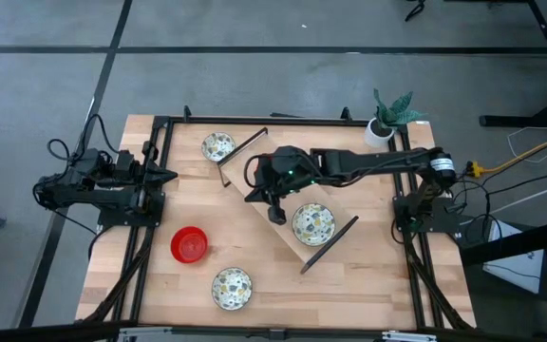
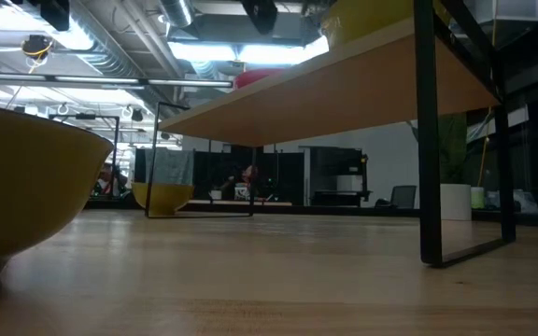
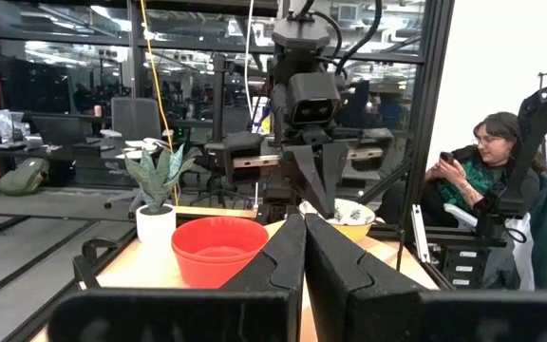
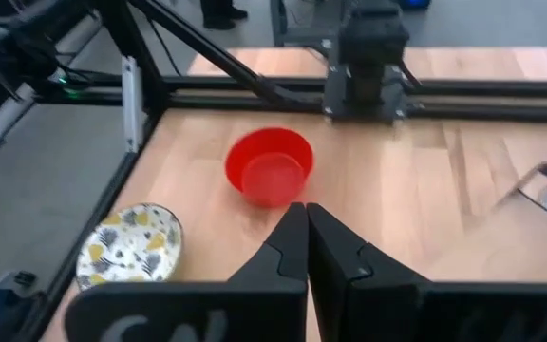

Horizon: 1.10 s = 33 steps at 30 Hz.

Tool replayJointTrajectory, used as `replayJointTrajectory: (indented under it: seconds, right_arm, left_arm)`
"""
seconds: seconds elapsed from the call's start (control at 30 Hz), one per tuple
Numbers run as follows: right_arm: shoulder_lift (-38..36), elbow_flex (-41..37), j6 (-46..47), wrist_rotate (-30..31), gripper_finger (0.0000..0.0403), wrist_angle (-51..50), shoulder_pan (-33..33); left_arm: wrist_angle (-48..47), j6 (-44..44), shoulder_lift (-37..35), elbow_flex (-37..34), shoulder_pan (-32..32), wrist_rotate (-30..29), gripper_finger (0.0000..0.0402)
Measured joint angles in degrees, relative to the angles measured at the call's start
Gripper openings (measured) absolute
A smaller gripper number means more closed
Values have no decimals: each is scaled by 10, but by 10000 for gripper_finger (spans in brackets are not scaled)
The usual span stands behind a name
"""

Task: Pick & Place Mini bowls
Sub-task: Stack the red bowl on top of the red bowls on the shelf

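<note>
A raised wooden shelf [image 1: 272,237] crosses the table's middle. On it sit a patterned mini bowl [image 1: 313,223] and a red mini bowl [image 3: 218,249], which my right arm hides in the high view. Another red bowl [image 1: 190,245] rests on the table left of the shelf. One patterned bowl [image 1: 231,288] sits by the near edge and another [image 1: 218,145] at the far left. My right gripper [image 3: 319,198] hovers shut over the shelf's left edge, empty, tipped toward the table's red bowl [image 4: 269,166]. My left gripper [image 1: 169,176] waits shut at the left edge.
A white pot with a green plant [image 1: 385,123] stands at the far right corner. Black upright frames [image 2: 428,140] carry the shelf ends. Black rails [image 1: 150,228] run along the table's left and right sides. A seated person [image 3: 482,180] is beyond the table's right side.
</note>
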Motion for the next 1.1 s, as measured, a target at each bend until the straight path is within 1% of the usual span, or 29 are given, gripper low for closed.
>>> replayJointTrajectory:
  seconds: [0.13, 0.2, 0.37, 0.63, 0.73, 0.97, 1.1]
  right_arm:
    - [-2, -1, -1, 0, 0, -15, -14]
    - [-13, -20, -1, 1, 0, 3, -24]
    - [-75, -122, 13, 0, 0, 88, -49]
    - [-176, -249, -3, 1, 0, 120, -97]
    - [-218, -296, -3, 1, 0, 148, -111]
    - [-325, -416, -2, 0, 0, 243, -117]
    - [-378, -461, -1, 0, 0, 243, -117]
  left_arm:
    - [0, 0, 0, 0, 0, 0, 4]
    - [0, 0, 0, 0, 0, 0, 4]
    - [0, 0, 0, 0, 0, 0, 4]
    - [0, 0, 0, 0, 0, 0, 4]
    - [0, 0, 0, 0, 0, 0, 4]
    - [0, 0, 0, 0, 0, 0, 4]
    - [0, 0, 0, 0, 0, 0, 4]
